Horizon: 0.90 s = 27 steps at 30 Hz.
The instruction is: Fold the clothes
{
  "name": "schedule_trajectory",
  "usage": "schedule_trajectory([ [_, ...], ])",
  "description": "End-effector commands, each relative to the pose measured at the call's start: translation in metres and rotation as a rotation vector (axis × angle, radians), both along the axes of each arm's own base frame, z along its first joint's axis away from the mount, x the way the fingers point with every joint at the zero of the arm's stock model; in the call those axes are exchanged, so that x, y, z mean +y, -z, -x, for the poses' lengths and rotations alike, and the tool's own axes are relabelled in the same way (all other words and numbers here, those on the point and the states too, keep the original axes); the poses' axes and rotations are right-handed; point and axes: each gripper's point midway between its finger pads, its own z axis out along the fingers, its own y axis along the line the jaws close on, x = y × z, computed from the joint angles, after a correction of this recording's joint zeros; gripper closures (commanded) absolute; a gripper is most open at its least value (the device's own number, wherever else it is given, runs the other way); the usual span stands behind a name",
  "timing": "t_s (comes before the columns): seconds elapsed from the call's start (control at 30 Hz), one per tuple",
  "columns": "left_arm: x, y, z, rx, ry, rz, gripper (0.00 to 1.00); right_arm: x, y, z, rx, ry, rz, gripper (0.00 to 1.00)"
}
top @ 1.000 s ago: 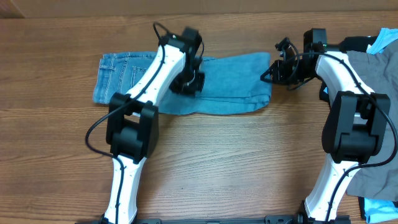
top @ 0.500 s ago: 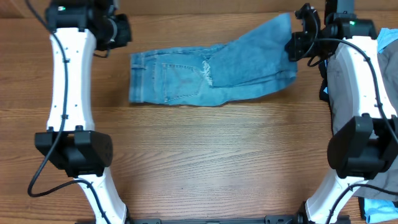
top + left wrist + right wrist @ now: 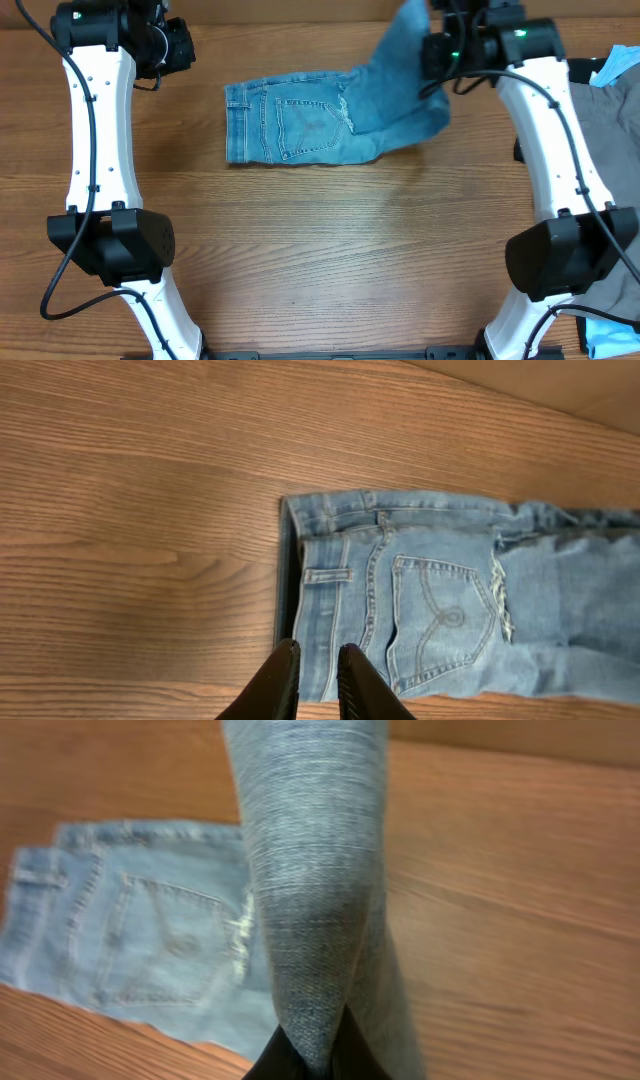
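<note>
**Right claw holds the jeans' leg end aloft**

I see my right arm stretched toward the far edge of the table (image 3: 320,260), wrist turned left. The right gripper (image 3: 440,55) is pinched tight on the leg end of the jeans (image 3: 300,130), raised off the wood. The waistband and pockets lie flat mid-table. My left arm reaches far-left. The left gripper (image 3: 318,675) is barely parted, empty, just off the waistband.

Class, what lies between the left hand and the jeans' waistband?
Nothing: only bare table separates the left hand from the jeans, as the overhead view shows.

Brown wood-grain table (image 3: 320,260)
</note>
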Motion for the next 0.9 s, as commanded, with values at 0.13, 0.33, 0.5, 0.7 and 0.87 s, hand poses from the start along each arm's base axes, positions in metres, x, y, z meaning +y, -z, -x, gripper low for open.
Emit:
schedule_trajectory([
  [0.13, -0.020, 0.002, -0.001, 0.005, 0.044, 0.092, 0.84, 0.062, -0.053, -0.001, -0.121, 0.046, -0.155, 0.96],
  [0.33, -0.089, 0.026, -0.004, 0.012, 0.228, 0.334, 0.96, 0.070, -0.055, 0.000, -0.127, 0.036, -0.163, 0.96],
  [0.5, -0.170, 0.090, -0.001, 0.023, 0.342, 0.541, 0.96, 0.070, -0.055, 0.000, -0.118, 0.054, -0.180, 0.96],
  [0.7, -0.246, 0.117, 0.011, -0.010, 0.406, 0.536, 0.96, 0.078, -0.055, 0.003, -0.105, 0.057, -0.200, 0.96],
  [0.87, -0.264, 0.110, -0.003, -0.106, 0.389, 0.502, 0.96, 0.088, -0.055, 0.007, -0.089, 0.048, -0.227, 0.96],
])
